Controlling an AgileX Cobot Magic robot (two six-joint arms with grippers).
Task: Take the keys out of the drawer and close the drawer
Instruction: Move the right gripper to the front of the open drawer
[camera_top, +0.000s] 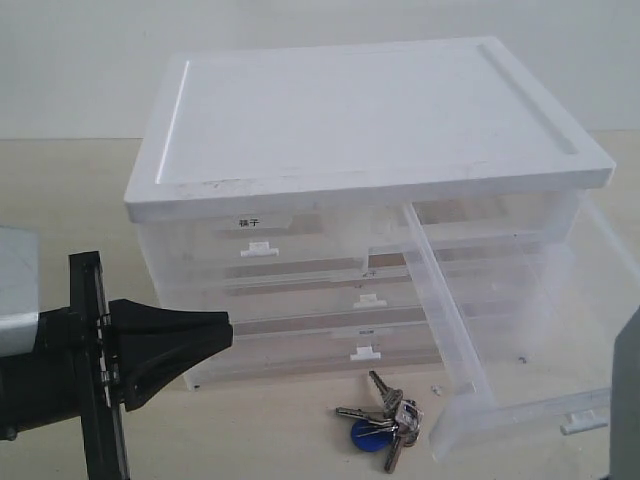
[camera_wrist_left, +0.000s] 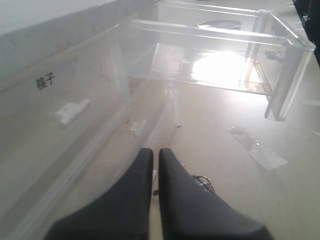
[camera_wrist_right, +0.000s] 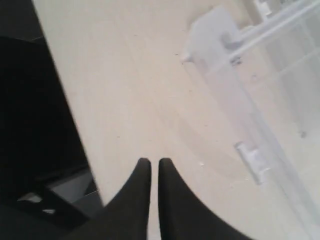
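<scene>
The keys (camera_top: 382, 420), silver with a round blue fob, lie on the table in front of the cabinet, just left of the pulled-out drawer (camera_top: 445, 300). This translucent drawer sticks far out of the cabinet's upper right, its white tab handle (camera_top: 583, 420) at the front. My left gripper (camera_top: 225, 330) hovers shut and empty, left of the keys. In the left wrist view the keys (camera_wrist_left: 202, 182) peek out beside the black fingers (camera_wrist_left: 170, 170), with the drawer (camera_wrist_left: 280, 75) ahead. My right gripper (camera_wrist_right: 154, 162) is shut on nothing above bare table, near the drawer's front (camera_wrist_right: 252, 157).
The white-topped plastic cabinet (camera_top: 360, 110) fills the middle of the table. Its upper-left half drawer bears a black-lettered label (camera_top: 250, 222); full-width drawers (camera_top: 300, 330) sit below. A dark table edge (camera_wrist_right: 30, 125) runs beside the right gripper.
</scene>
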